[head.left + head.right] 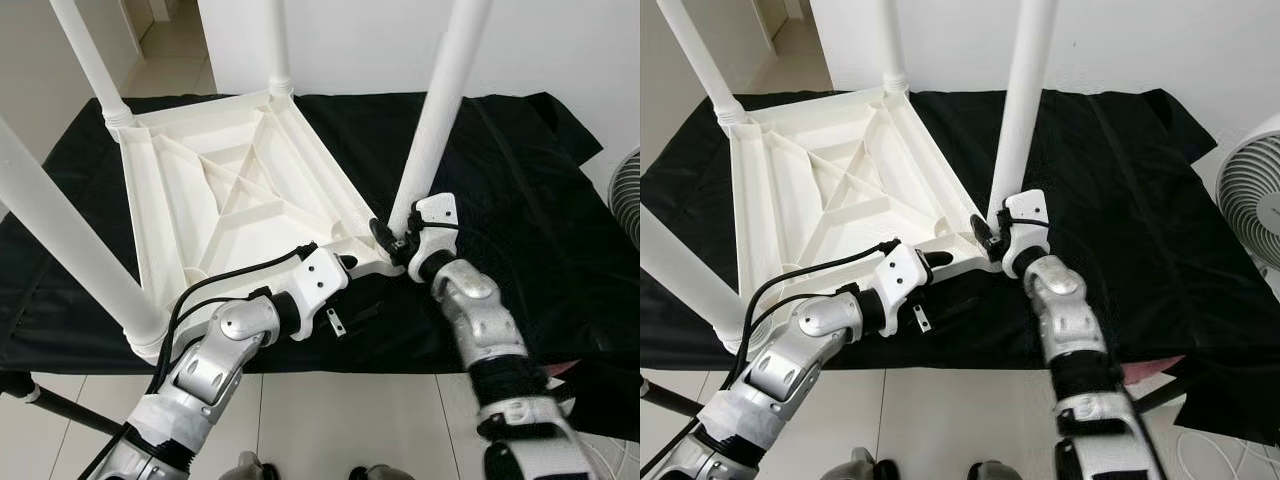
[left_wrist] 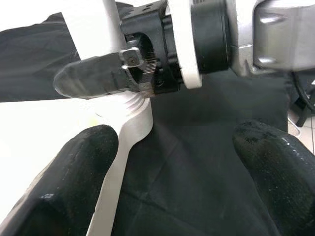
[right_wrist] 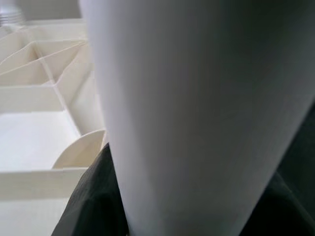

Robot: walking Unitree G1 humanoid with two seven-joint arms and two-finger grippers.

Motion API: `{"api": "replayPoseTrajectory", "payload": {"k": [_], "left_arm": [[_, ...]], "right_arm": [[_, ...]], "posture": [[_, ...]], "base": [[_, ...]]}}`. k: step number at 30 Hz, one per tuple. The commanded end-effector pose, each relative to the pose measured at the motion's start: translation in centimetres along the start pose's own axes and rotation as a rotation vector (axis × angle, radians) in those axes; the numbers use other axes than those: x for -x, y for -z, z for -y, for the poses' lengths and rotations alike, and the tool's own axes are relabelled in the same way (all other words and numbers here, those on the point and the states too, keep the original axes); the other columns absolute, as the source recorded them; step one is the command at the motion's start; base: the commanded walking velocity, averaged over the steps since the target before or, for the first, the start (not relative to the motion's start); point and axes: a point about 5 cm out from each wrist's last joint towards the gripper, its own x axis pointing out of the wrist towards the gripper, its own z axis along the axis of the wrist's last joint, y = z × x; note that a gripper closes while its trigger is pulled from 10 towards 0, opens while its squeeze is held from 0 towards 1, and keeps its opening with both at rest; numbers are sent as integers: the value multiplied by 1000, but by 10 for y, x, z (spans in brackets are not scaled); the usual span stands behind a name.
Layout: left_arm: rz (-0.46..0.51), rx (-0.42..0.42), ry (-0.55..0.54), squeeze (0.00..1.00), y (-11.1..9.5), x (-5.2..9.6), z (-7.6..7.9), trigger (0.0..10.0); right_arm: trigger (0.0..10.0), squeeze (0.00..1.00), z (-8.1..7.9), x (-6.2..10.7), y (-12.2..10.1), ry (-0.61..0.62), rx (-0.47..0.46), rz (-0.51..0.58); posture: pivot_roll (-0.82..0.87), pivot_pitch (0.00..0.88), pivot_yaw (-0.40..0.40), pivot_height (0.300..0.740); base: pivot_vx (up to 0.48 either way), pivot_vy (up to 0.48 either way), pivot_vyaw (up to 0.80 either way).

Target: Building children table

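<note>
Fingers [image 2: 93, 81] around white table leg [image 1: 440, 110], ribbed tabletop [image 1: 230, 190] inverted.

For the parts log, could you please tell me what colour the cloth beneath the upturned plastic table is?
The cloth is plain black, clearest in the left eye view.

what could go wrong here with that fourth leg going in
1. The leg held by the right gripper leans off upright, so it may bind at the corner socket of the tabletop.
2. The left gripper sits open beside the corner, not clamping it, so the tabletop could slide on the black cloth.
</note>
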Motion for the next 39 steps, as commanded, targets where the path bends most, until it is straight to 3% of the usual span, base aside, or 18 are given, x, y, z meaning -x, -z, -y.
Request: {"api": "replayPoseTrajectory", "payload": {"k": [1, 4, 5, 10, 11, 12, 23, 24, 30, 39], "left_arm": [[-17, 5, 12, 0, 3, 2, 2, 10000], [-18, 5, 9, 0, 3, 2, 3, 10000], [-19, 7, -1, 0, 3, 3, 2, 10000], [-19, 11, -18, 0, 4, 5, 2, 10000], [-18, 15, -20, 0, 4, 5, 3, 10000], [-17, 16, -20, 0, 4, 5, 4, 10000], [-20, 13, -22, 0, 5, 5, 4, 10000], [-20, 13, -21, 0, 5, 5, 4, 10000], [-50, -6, -14, 0, 10, 6, 4, 10000], [-135, -55, -222, 0, 19, 13, -28, 10000]], "right_arm": [[10000, 0, 0, 2, -1, 58, -20, 1], [10000, 0, -7, 3, -4, 119, -30, 21], [10000, 0, -14, 2, -9, 193, -69, 38], [10000, 0, -27, -1, -17, 253, -136, 57], [10000, 827, -28, -1, -19, 244, -137, 64], [10000, 1000, -29, 1, -21, 229, -142, 74], [10000, 992, -17, 6, -27, 213, -71, 111], [10000, 0, -16, 7, -29, 201, -67, 118], [10000, 0, -7, 10, -35, 196, -71, 158], [10000, 0, -3, 19, -38, 190, -99, 207]], "posture": [[-116, 113, 41, 740], [-112, 113, 33, 740], [-102, 114, 20, 740], [-92, 113, 14, 740], [-90, 114, 12, 740], [-91, 113, 11, 740], [-97, 104, 9, 740], [-97, 104, 9, 740], [-107, 97, 15, 740], [-107, 106, 26, 740]], "base": [[0, 0, 0], [0, 0, 0], [0, 0, 0], [0, 0, 0], [0, 0, 0], [0, 0, 0], [0, 0, 0], [0, 0, 0], [0, 0, 0], [0, 0, 0]]}}
